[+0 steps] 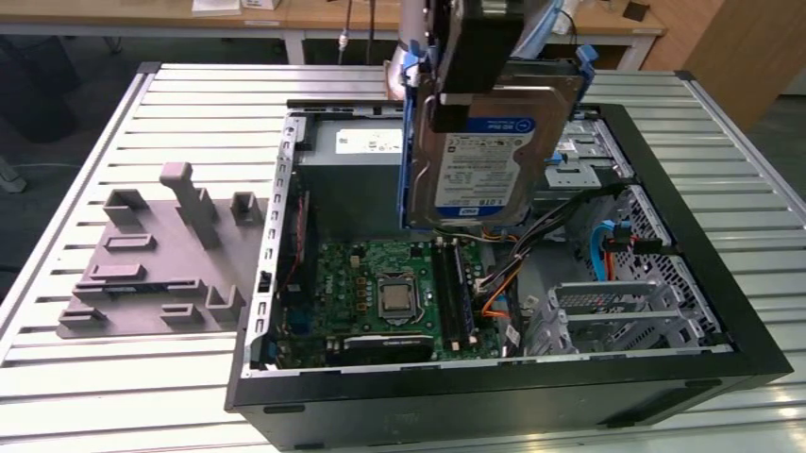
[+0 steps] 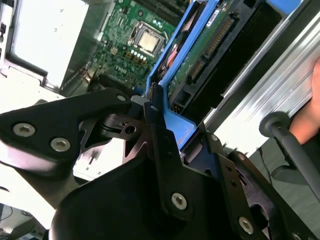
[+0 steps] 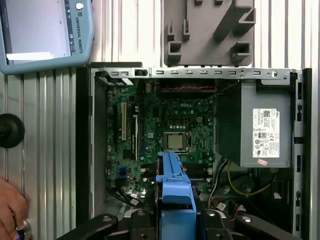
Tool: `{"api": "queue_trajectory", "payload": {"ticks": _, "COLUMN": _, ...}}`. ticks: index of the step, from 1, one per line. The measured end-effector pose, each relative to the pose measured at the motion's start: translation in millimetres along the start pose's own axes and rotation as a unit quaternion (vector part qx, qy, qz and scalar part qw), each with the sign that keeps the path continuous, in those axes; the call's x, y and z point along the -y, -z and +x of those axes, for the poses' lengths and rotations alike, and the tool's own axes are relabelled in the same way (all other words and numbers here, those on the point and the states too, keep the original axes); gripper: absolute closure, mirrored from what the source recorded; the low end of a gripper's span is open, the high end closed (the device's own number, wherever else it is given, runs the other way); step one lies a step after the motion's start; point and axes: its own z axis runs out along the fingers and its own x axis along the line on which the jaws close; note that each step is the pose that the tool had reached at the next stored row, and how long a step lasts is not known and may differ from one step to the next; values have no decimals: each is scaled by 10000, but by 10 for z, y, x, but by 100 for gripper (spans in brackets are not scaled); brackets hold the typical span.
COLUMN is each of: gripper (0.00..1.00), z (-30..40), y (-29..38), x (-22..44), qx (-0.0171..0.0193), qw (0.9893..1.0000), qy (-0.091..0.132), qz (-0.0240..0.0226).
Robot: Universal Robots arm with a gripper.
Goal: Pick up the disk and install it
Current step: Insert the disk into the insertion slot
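Note:
My gripper point(image 1: 454, 106) is shut on the disk point(image 1: 485, 160), a silver-grey hard drive with a white-and-blue label in a blue carrier frame. The disk hangs upright on edge above the middle of the open computer case point(image 1: 705, 274), over the motherboard point(image 1: 391, 293). In the second wrist view the black fingers point(image 2: 160, 150) clamp the blue frame point(image 2: 175, 127), and the disk is seen edge-on. In the first wrist view the blue frame point(image 3: 175, 185) sticks out edge-on between the gripper's point(image 3: 176, 217) two sides.
A grey power supply box point(image 3: 260, 125) fills one end of the case. A grey slotted fixture point(image 1: 164, 255) lies on the slatted table at the exterior view's left. A teach pendant point(image 3: 45, 30) and a person's hand point(image 3: 10, 210) are beside the case. Metal drive bays point(image 1: 592, 151) sit behind the disk.

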Motion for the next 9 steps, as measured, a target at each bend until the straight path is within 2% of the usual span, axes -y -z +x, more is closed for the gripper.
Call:
{"api": "queue_trajectory", "payload": {"ticks": 2, "gripper": 64, "z": 7, "y": -8, "x": 76, "qx": 0, "qw": 10000, "qy": 0, "qz": 0}}
{"api": "queue_trajectory", "payload": {"ticks": 4, "gripper": 64, "z": 20, "y": -17, "x": 122, "qx": -1, "qw": 10000, "qy": 0, "qz": 0}}
{"api": "queue_trajectory", "payload": {"ticks": 6, "gripper": 64, "z": 54, "y": -34, "x": 131, "qx": 0, "qw": 10000, "qy": 0, "qz": 2}}
{"api": "queue_trajectory", "payload": {"ticks": 9, "gripper": 64, "z": 153, "y": -61, "x": 133, "qx": 1, "qw": 10000, "qy": 0, "qz": 16}}
